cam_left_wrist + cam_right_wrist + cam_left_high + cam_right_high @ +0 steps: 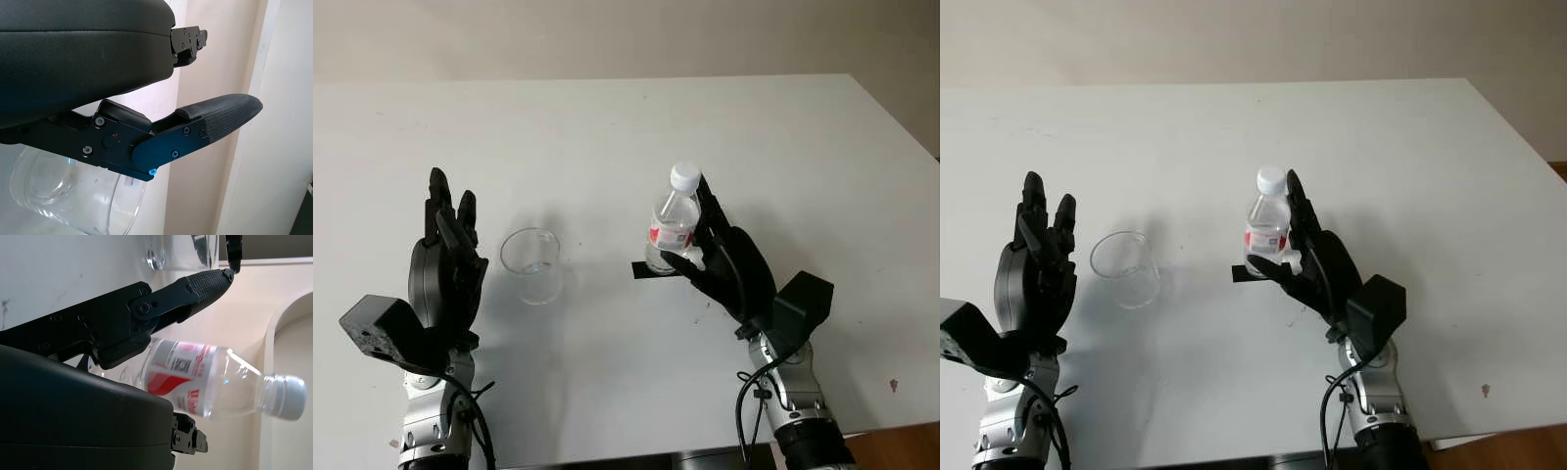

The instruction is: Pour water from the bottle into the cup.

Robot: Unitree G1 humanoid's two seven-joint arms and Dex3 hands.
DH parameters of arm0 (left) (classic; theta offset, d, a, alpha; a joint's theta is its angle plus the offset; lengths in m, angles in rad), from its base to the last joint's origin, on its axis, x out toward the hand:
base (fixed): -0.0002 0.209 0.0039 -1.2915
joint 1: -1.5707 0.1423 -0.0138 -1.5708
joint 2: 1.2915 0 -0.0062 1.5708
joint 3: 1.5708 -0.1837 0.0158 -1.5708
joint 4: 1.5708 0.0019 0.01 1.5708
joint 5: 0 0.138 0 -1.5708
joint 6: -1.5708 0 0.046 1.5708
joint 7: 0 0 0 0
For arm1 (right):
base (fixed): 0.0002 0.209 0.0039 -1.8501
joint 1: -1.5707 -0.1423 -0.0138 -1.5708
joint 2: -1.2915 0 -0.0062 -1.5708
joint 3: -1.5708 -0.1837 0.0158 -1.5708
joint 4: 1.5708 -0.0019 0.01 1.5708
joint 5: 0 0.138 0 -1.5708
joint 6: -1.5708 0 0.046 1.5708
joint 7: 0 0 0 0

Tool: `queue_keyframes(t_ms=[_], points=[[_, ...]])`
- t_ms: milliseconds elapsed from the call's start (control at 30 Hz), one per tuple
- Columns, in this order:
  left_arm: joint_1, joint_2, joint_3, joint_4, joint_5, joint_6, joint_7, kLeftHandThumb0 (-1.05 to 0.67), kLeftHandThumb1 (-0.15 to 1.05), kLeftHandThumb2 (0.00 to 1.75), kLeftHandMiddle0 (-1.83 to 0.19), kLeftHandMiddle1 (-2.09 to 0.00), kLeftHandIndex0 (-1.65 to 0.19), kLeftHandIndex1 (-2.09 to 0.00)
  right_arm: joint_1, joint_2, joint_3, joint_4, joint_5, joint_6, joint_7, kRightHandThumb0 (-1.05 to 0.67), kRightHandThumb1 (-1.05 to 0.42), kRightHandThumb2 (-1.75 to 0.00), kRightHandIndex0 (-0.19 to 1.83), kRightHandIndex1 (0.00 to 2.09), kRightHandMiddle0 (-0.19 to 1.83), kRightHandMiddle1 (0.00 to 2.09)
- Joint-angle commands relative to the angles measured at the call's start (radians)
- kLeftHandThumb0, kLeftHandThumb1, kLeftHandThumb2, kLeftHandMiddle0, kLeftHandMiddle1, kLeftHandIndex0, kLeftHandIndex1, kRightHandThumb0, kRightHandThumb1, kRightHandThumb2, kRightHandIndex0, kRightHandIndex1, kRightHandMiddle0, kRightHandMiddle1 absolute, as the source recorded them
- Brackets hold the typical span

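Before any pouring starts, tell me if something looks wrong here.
One thing stands out: the bottle beside the right robot hand has its white cap on, so no water can pour. Otherwise it stands upright on the table, the cup is upright, nothing spilled. The left robot hand is open beside the cup.

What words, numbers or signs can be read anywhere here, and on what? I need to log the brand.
Clear plastic bottle with white cap, red-and-white label: there is print and a square code patch, too blurred to read; no brand can be made out.
Clear glass cup: no text.
Black right hand beside the bottle, black left hand, white table: no text.
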Motion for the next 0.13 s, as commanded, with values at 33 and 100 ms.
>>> queue_keyframes(t_ms=[33, 100], points=[[-0.008, 0.005, 0.002, 0.003, 0.001, -0.002, 0.0, -0.85, 1.05, 0.8, 0.19, -0.33, 0.11, 0.0, 0.023, 0.002, 0.011, -0.041, -0.001, 0.01, 0.0, -0.89, -0.95, -0.05, -0.19, 0.0, -0.19, 0.0], [-0.007, 0.006, 0.003, 0.004, -0.001, -0.003, -0.002, -0.85, 1.05, 0.8, 0.19, -0.32, 0.11, 0.0, 0.024, 0.003, 0.014, -0.047, 0.0, 0.014, -0.003, -0.89, -0.95, -0.05, -0.19, 0.0, -0.19, 0.0]])
